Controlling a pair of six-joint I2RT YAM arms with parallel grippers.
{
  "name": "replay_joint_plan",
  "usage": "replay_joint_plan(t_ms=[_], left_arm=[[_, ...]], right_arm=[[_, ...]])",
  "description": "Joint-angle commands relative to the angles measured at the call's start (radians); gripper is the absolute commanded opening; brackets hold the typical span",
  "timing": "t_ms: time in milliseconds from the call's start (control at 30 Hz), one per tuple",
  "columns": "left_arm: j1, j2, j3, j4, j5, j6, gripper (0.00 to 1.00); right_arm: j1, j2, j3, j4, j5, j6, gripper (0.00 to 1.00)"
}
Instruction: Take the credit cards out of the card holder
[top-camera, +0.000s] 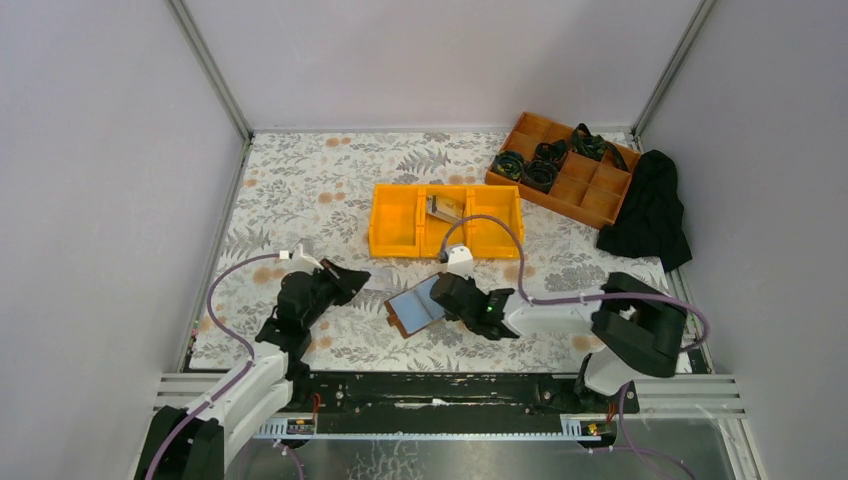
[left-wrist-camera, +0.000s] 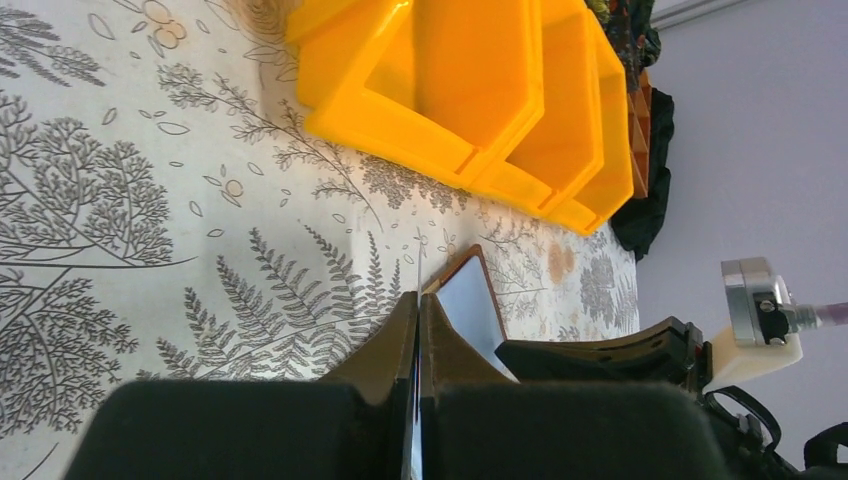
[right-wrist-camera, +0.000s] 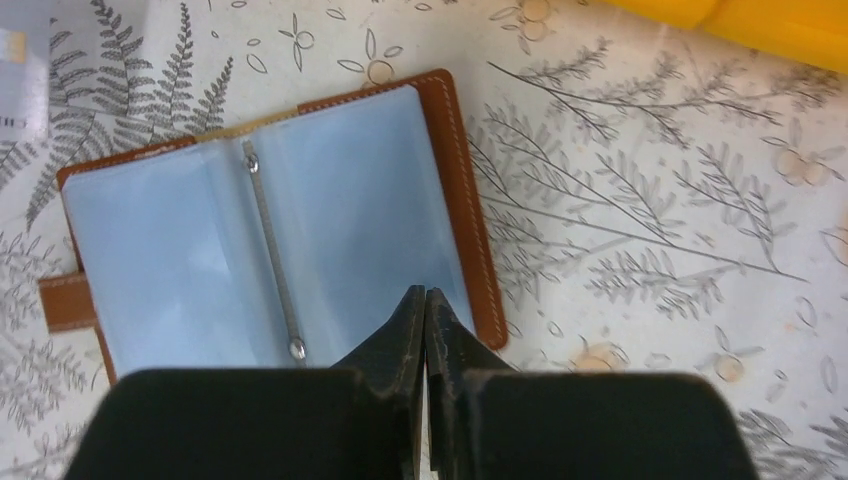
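Observation:
The brown leather card holder (top-camera: 412, 310) lies open on the fern-print table, showing pale blue plastic sleeves (right-wrist-camera: 350, 200); it also shows in the left wrist view (left-wrist-camera: 468, 300). My right gripper (top-camera: 437, 290) (right-wrist-camera: 426, 292) is shut, its tips over the holder's right leaf near the lower edge. My left gripper (top-camera: 362, 277) (left-wrist-camera: 419, 296) is just left of the holder and shut on a thin credit card, seen edge-on (left-wrist-camera: 418, 262). A pale card corner shows at the right wrist view's top left (right-wrist-camera: 18, 70). Silvery-tan cards (top-camera: 443, 208) lie in the middle yellow bin.
A row of yellow bins (top-camera: 395, 232) (left-wrist-camera: 440, 90) (right-wrist-camera: 760, 25) stands behind the holder. A brown divided tray (top-camera: 590, 190) with dark coiled items sits at the back right. A black cloth (top-camera: 650, 210) lies beside it. Walls close in both sides.

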Motion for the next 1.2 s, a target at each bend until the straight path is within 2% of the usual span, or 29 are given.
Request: replay_joint_plan(t_ms=[0, 300, 533, 633, 733, 867, 1033, 1167], left_arm=[[0.007, -0.016, 0.033, 0.078, 0.035, 0.006, 0.0], [0.006, 0.049, 0.173, 0.159, 0.019, -0.053, 0.0], [-0.023, 0.229, 0.277, 0.28, -0.034, -0.066, 0.0], [-0.067, 0.312, 0.34, 0.299, -0.098, -0.032, 0.0], [-0.133, 0.411, 0.449, 0.251, -0.175, 0.024, 0.0], [-0.199, 0.584, 0.607, 0.249, -0.194, 0.026, 0.0], [-0.225, 0.788, 0.808, 0.21, -0.201, 0.079, 0.0], [-0.241, 0.885, 0.918, 0.141, -0.254, 0.169, 0.0]], right_arm=[[-0.005, -0.196, -0.079, 0.084, -0.009, 0.002, 0.03], [-0.006, -0.55, -0.207, 0.047, 0.086, -0.037, 0.03], [-0.006, -0.707, -0.296, -0.008, 0.168, 0.005, 0.03], [-0.006, -0.742, -0.343, 0.019, 0.158, 0.035, 0.03], [-0.007, -0.744, -0.372, 0.026, 0.159, 0.059, 0.02], [-0.007, -0.721, -0.388, 0.053, 0.14, 0.074, 0.02], [-0.005, -0.726, -0.393, 0.061, 0.096, 0.091, 0.02], [-0.006, -0.779, -0.422, 0.022, 0.108, 0.111, 0.02]])
